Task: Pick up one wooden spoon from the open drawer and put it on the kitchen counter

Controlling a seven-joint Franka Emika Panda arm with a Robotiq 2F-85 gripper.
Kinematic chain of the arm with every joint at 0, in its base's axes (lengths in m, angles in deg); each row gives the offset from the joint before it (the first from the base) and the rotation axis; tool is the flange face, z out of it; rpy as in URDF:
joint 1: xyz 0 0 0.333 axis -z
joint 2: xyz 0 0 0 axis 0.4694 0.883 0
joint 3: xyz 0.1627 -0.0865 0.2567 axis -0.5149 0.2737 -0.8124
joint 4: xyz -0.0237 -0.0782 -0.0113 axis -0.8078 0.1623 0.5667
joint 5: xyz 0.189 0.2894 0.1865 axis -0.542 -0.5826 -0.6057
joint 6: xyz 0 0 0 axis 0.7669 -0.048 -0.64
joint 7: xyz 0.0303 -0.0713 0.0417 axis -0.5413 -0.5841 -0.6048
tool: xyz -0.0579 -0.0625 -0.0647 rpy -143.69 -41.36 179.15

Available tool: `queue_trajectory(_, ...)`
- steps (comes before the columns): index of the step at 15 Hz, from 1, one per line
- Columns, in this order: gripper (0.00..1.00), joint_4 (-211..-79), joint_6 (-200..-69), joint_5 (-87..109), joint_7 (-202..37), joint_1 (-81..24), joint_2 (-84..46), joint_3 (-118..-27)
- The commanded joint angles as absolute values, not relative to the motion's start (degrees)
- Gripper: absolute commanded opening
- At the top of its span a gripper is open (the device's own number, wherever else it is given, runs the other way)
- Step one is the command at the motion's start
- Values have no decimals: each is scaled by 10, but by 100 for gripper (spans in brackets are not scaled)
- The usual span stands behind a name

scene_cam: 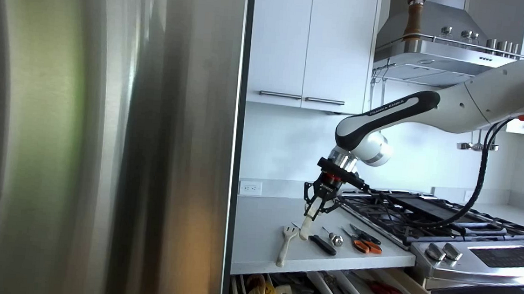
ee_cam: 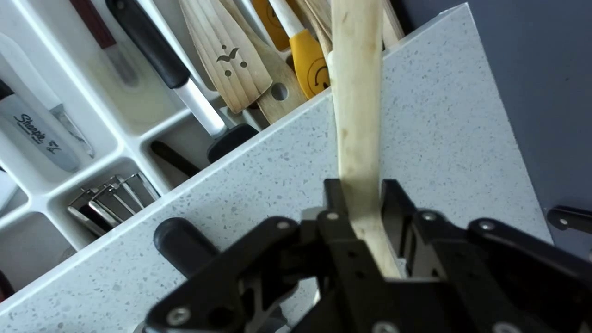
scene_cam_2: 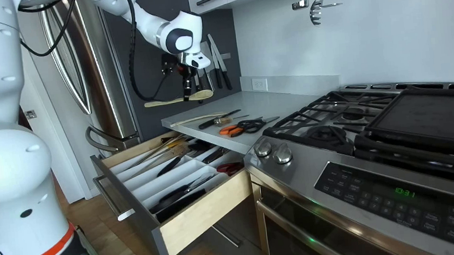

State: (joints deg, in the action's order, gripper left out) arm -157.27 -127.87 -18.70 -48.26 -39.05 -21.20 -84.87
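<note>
I have the wooden spoon (scene_cam_2: 175,101) by its handle, near the bowl; my fingers (ee_cam: 395,203) press it from both sides, no wider apart than the wood. Below my fingers, apart from the spoon, is the kitchen counter (ee_cam: 444,106), bearing a wooden fork (scene_cam: 284,248); lower, past its edge, the open drawer (scene_cam_2: 208,212).

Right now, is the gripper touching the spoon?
Touching. The wrist view shows the gripper closed on the spoon, with a jaw against each side.
</note>
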Motion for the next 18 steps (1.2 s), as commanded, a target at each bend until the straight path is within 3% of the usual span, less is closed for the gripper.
queue_trajectory(1, 26, -1571, -1277, -186, -481, -390, -212, -849)
queue_trajectory(2, 6, -1571, -1277, -186, -481, -390, -212, -849)
queue_trajectory(18, 6, -1354, -1161, -186, -533, -374, -5, -842)
